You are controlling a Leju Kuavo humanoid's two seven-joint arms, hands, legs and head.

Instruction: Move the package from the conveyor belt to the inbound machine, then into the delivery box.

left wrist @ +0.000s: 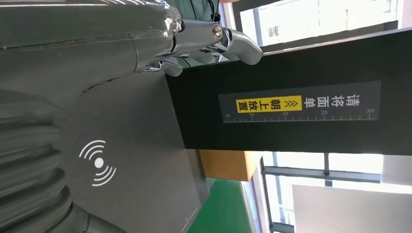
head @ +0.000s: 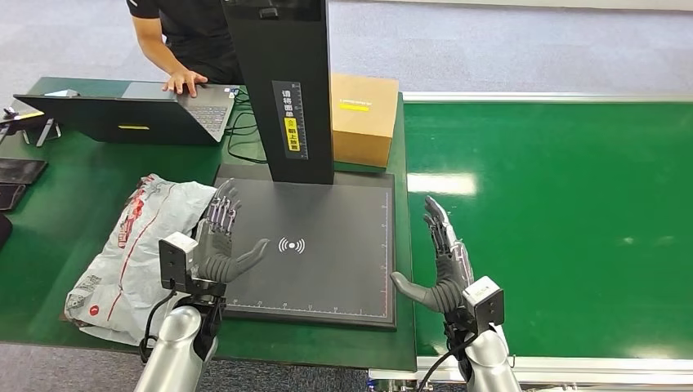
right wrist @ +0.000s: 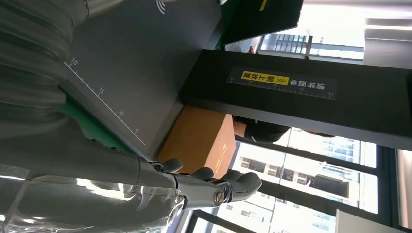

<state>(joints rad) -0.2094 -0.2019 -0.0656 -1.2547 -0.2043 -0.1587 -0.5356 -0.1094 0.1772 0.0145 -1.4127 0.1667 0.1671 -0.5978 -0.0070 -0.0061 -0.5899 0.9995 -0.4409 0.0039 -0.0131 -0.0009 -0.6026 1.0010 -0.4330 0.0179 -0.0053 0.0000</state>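
A crumpled white-grey mailer bag (head: 135, 245) with red print lies on the green table, left of the inbound machine's black scan plate (head: 327, 269). The machine's black column (head: 282, 90) rises at the plate's far edge. My left hand (head: 219, 241) is held open over the plate's left edge, next to the bag, holding nothing. My right hand (head: 441, 261) is open too, palm inward, between the plate's right edge and the green conveyor belt (head: 556, 212). The wrist views show each hand, left hand (left wrist: 73, 58) and right hand (right wrist: 121, 179), with fingers spread, facing the column (left wrist: 291, 111).
A brown cardboard box (head: 364, 118) stands behind the column to its right, with the box (right wrist: 199, 138) also seen past my right hand. A person's hand (head: 184, 82) rests on an open laptop (head: 131, 114) at the back left. Dark cables (head: 245, 135) lie beside the laptop.
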